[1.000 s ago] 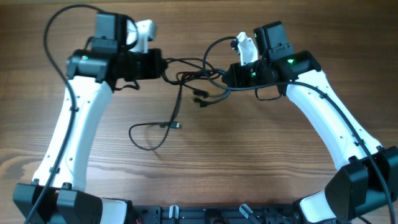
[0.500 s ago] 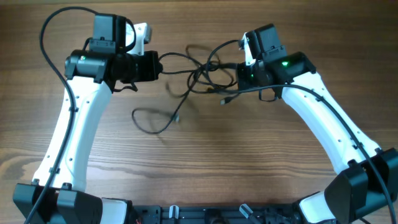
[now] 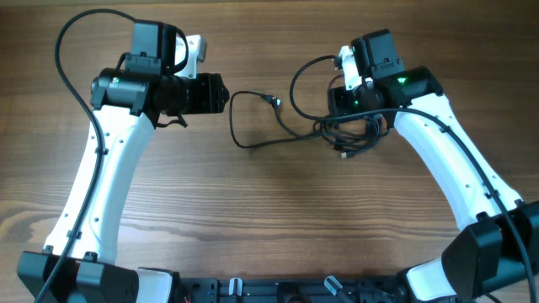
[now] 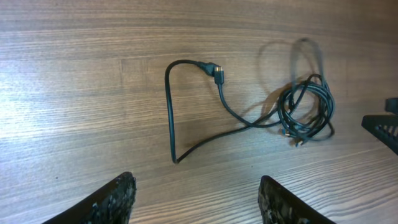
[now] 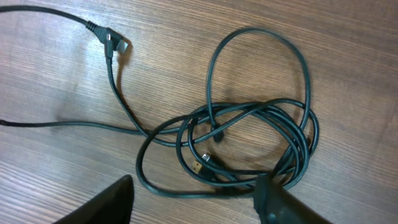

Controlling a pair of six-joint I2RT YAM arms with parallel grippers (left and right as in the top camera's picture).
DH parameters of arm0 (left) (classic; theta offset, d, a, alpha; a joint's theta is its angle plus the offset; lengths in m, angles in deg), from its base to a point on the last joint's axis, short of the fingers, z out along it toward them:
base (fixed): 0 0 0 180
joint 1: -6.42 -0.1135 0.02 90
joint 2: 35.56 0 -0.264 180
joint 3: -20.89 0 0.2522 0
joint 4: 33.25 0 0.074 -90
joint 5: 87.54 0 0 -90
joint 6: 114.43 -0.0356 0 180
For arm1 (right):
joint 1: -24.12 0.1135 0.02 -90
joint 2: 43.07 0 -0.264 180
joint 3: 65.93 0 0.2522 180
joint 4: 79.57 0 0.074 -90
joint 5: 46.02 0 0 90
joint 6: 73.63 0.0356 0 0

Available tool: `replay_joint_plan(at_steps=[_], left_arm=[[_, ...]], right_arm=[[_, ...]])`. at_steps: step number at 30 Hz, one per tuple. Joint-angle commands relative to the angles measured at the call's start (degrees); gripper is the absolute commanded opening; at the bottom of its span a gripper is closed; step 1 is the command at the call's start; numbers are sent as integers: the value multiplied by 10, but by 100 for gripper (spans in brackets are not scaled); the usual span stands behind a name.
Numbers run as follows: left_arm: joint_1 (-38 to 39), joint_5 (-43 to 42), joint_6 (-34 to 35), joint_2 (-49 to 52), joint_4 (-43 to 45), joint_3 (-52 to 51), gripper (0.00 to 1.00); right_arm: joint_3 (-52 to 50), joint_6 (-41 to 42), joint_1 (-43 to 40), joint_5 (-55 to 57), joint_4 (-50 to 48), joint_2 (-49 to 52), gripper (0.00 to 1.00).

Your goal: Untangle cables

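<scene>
Worktop (image 3: 269, 236) — wood grain, carries everything. Left arm (image 3: 101, 168) and right arm (image 3: 459, 160) reach in from either side, well apart.

The cables (image 3: 345, 135) lie mostly flat on the worktop between the arms, nearer the right one. They form a knot of several overlapping turns. One long strand (image 4: 170, 112) loops out toward the left side and curves back to an angled plug (image 4: 216, 70).

Left fingers (image 4: 115, 199) are spread wide over bare wood, grasping nothing. Right fingers (image 5: 283, 205) are likewise released and hang over the knot. One tip overlaps the knot's lower edge in the wrist view.

Risk, as we judge it:
- Lowering and closing the right fingers here would likely catch several turns at once, and a pull would then tighten the knot rather than free it.
- A tug on the long strand alone could drag the whole bundle across the wood, since nothing pins it.

Views:
- Overhead: the knot is small and hard to tell from the right arm's own thicker wire.
- Right wrist: this view resolves the crossings and shows the small plug ends (image 5: 200, 165) inside the coil — one gold-tipped.
- Left wrist: this view best shows the whole outlying loop, sharp bend (image 4: 176, 160) included. The right wrist view cuts that loop off at its edge.
</scene>
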Motion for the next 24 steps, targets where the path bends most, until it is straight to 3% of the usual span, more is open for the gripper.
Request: replay_joint_plan(at_steps=[1,6,11,15,21,23,24], left_arm=[[0,6,-5,-33,-11,48,66],[3,-71,-3,-54,-13,52,67],[73,-95,17,-4,-10,41,65],[143,-94,90,70,27,40,62],[187,-94,239,174,99,40,66],[188,-94,307,197,118,40,71],[188,-94,341,205,124,40,79]], right_arm=[[72,11,-2,-23,30,-8,73],[168,20,-13,-28,78,-16,81],[189,89,-100,-60,77,-25,83],[188,87,-166,-104,81,-24,89],[188,71,-177,-101,85,-24,92],[188,71,-177,-101,83,-24,92],[188,71,-177,-101,81,-24,92]])
